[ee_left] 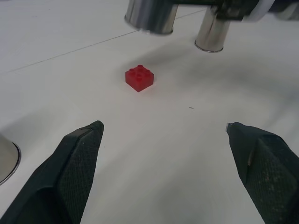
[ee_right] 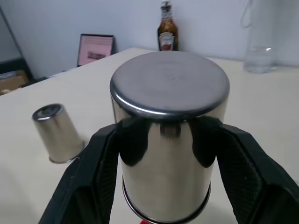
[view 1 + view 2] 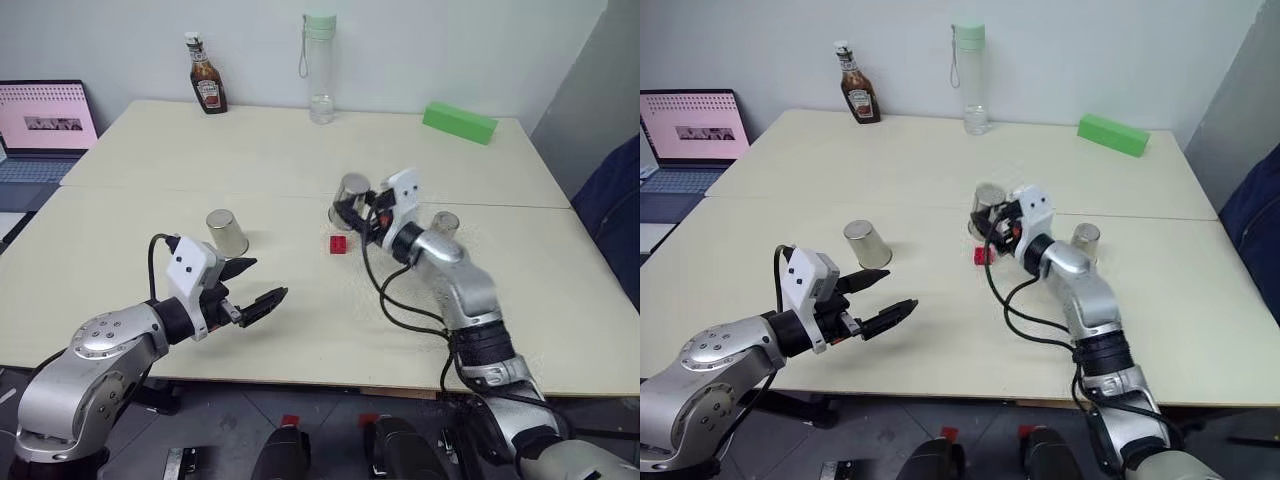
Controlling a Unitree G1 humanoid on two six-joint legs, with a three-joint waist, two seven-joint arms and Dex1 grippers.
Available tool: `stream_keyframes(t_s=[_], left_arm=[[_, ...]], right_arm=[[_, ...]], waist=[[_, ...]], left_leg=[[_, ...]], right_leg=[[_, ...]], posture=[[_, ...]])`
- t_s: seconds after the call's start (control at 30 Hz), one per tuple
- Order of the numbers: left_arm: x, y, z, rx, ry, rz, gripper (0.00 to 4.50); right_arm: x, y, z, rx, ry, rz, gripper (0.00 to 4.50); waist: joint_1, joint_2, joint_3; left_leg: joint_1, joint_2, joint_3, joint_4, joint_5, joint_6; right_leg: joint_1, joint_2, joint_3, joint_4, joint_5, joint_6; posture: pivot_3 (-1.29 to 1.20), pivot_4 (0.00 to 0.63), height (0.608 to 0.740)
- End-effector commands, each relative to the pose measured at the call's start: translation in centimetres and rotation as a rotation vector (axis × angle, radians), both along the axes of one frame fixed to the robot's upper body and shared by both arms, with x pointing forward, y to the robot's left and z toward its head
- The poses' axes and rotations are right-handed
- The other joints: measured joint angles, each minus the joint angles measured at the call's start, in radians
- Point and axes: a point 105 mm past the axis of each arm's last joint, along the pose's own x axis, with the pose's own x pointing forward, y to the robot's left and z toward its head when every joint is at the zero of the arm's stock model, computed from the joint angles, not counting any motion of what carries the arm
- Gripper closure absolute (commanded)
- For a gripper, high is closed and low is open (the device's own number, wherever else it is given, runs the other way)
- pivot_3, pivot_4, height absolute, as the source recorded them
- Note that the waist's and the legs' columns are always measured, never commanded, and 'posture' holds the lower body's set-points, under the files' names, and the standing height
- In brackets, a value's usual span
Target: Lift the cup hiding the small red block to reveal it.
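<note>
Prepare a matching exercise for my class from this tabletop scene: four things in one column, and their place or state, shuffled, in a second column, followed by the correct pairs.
Things
1. small red block
2. right tool
3. left tool
4. green block

Places or states
A. open, holding nothing
B. at the table's far right corner
C. uncovered on the table, below the lifted cup
D. shut on a steel cup

Pairs: 1-C, 2-D, 3-A, 4-B
</note>
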Motion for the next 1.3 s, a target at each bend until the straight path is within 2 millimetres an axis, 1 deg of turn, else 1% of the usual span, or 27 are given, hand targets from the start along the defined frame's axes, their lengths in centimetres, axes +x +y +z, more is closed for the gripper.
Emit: stream_keyframes(t_s=[0.03,0.13,0.2,0.27,0.33,0.4,0.43,0.53,0.57,0.67,0.73,0.77,0.83,0.9,0.97,1.03,1.1,1.17,1.23,1.3], left_arm=[[0.2,-0.3,0.6,0.009,-0.038,-0.011,0.0],[0.1,-0.5,0.5,0.012,-0.033,-0.022,0.0],[0.2,-0.6,0.4,0.015,-0.03,-0.03,0.0],[0.2,-0.8,0.4,0.023,-0.027,-0.045,0.0],[0.3,-0.8,0.4,0.025,-0.029,-0.051,0.0],[0.4,-0.9,0.5,0.022,-0.032,-0.052,0.0],[0.3,-0.9,0.6,0.021,-0.032,-0.053,0.0],[0.2,-1.0,0.6,0.016,-0.025,-0.058,0.0],[0.0,-1.0,0.5,0.017,-0.011,-0.065,0.0],[-0.4,-0.9,0.2,0.013,0.034,-0.082,0.0],[-0.6,-0.9,0.1,0.029,0.048,-0.091,0.0],[-0.7,-0.6,0.1,0.033,0.058,-0.089,0.0],[-0.8,0.2,0.3,0.043,0.078,-0.077,0.0],[-1.0,0.9,0.7,0.044,0.102,-0.079,0.0],[-1.2,1.7,1.1,0.054,0.117,-0.073,0.0],[-1.2,2.8,1.6,0.06,0.129,-0.052,0.0],[-1.1,3.8,2.2,0.039,0.144,-0.026,0.0],[-0.8,4.4,2.8,0.031,0.141,-0.009,0.0],[-0.5,5.0,3.3,0.04,0.126,0.004,0.0],[-0.2,5.5,3.6,0.046,0.114,0.017,0.0]], right_arm=[[0.0,-1.8,-1.3,-0.064,0.042,-0.093,1.79],[0.3,-2.5,-3.8,-0.115,0.097,-0.129,1.79],[0.6,-2.5,-5.0,-0.122,0.127,-0.137,1.79],[1.1,-2.5,-5.6,-0.082,0.158,-0.154,1.79],[1.4,-2.6,-6.4,-0.08,0.185,-0.169,1.79],[1.6,-2.8,-7.2,-0.108,0.192,-0.181,1.1],[1.5,-2.8,-7.2,-0.114,0.19,-0.179,0.96],[1.0,-2.8,-6.9,-0.124,0.182,-0.152,0.13],[0.8,-3.0,-6.7,-0.107,0.202,-0.153,0.01],[-0.6,-3.4,-5.5,-0.119,0.206,-0.117,0.01],[-1.5,-3.8,-5.1,-0.141,0.214,-0.106,0.01],[-2.3,-4.2,-4.9,-0.161,0.22,-0.088,0.01],[-4.6,-5.2,-4.3,-0.209,0.249,-0.024,0.01],[-6.9,-6.6,-4.3,-0.277,0.285,0.037,0.01],[-8.7,-8.0,-4.1,-0.324,0.324,0.091,0.01],[-10.3,-9.4,-3.4,-0.342,0.368,0.146,0.01],[-10.7,-10.6,-2.6,-0.32,0.399,0.145,0.01],[-10.7,-11.5,-2.1,-0.289,0.409,0.133,0.01],[-10.7,-11.9,-2.0,-0.303,0.401,0.124,0.01],[-10.6,-11.8,-1.7,-0.284,0.393,0.119,0.01]], waist=[[-0.001,0.0,0.0],[-0.002,0.0,0.0],[-0.004,0.0,0.0],[-0.006,0.0,0.0],[-0.006,0.0,0.0],[-0.006,0.0,0.0],[-0.006,0.0,0.0],[-0.005,0.0,0.0],[-0.004,0.0,0.0],[-0.003,0.0,0.0],[-0.002,0.001,0.0],[-0.002,0.001,0.0],[0.0,0.001,0.001],[0.002,0.001,0.001],[0.002,0.002,0.001],[0.001,0.002,0.001],[-0.002,0.002,0.002],[-0.004,0.002,0.002],[-0.003,0.002,0.002],[-0.002,0.002,0.002]], left_leg=[[0.0,0.0,0.0,0.0,0.0,0.0],[0.0,0.0,0.001,0.0,0.0,0.0],[0.0,0.0,0.001,0.0,0.0,0.0],[0.0,0.0,0.002,0.0,0.0,0.0],[0.0,0.001,0.002,0.0,0.0,0.0],[0.0,0.001,0.002,0.0,0.0,0.0],[0.0,0.001,0.002,0.0,0.0,0.0],[0.0,0.0,0.002,0.0,0.0,0.0],[0.0,0.0,0.002,0.0,0.0,0.0],[-0.001,0.0,0.001,-0.001,0.0,0.0],[-0.002,0.0,0.0,-0.001,0.0,0.0],[-0.002,0.0,0.0,-0.001,0.0,0.0],[-0.002,0.0,0.0,-0.001,0.0,0.0],[-0.003,0.0,-0.002,-0.001,0.0,0.0],[-0.004,0.0,-0.003,-0.001,0.0,0.0],[-0.004,0.0,-0.003,-0.001,0.0,0.0],[-0.004,0.0,-0.002,0.0,0.0,0.0],[-0.002,0.001,-0.002,0.0,0.0,0.0],[-0.001,0.002,-0.002,-0.001,0.0,0.0],[-0.001,0.002,-0.002,-0.001,0.0,0.0]], right_leg=[[0.0,0.0,0.0,0.0,0.0,0.0],[0.0,0.0,0.001,0.0,0.0,-0.001],[-0.001,0.0,0.001,0.0,0.0,-0.001],[-0.001,0.001,0.001,0.0,0.0,-0.001],[-0.001,0.002,0.001,0.0,0.0,0.0],[-0.001,0.002,0.001,0.0,0.0,-0.001],[-0.001,0.002,0.002,0.0,0.0,0.0],[-0.001,0.002,0.002,0.0,0.0,0.0],[-0.001,0.001,0.002,0.0,0.0,0.0],[-0.001,0.001,0.001,0.0,0.0,0.0],[-0.002,0.001,0.0,-0.001,-0.001,-0.001],[-0.002,0.001,0.0,-0.001,-0.001,-0.001],[-0.002,0.001,0.0,-0.001,-0.001,-0.001],[-0.002,0.001,-0.002,-0.002,-0.001,-0.001],[-0.002,0.0,-0.003,-0.003,-0.001,-0.001],[-0.002,0.0,-0.003,-0.004,-0.002,-0.002],[-0.001,0.0,-0.003,-0.004,-0.004,-0.005],[-0.001,0.001,-0.003,-0.004,-0.004,-0.006],[0.0,0.002,-0.003,-0.004,-0.005,-0.006],[0.0,0.002,-0.003,-0.004,-0.005,-0.006]], posture=[[0.0,0.15,0.74],[0.0,0.15,0.74],[0.0,0.15,0.74],[0.0,0.15,0.74],[0.0,0.15,0.74],[0.0,0.15,0.74],[0.0,0.15,0.74],[0.0,0.15,0.74],[0.0,0.15,0.74],[0.0,0.15,0.74],[0.0,0.15,0.74],[0.0,0.15,0.74],[0.0,0.15,0.74],[0.0,0.15,0.74],[0.0,0.15,0.74],[0.0,0.15,0.74],[0.0,0.15,0.74],[0.0,0.15,0.74],[0.0,0.15,0.74],[0.0,0.15,0.74]])
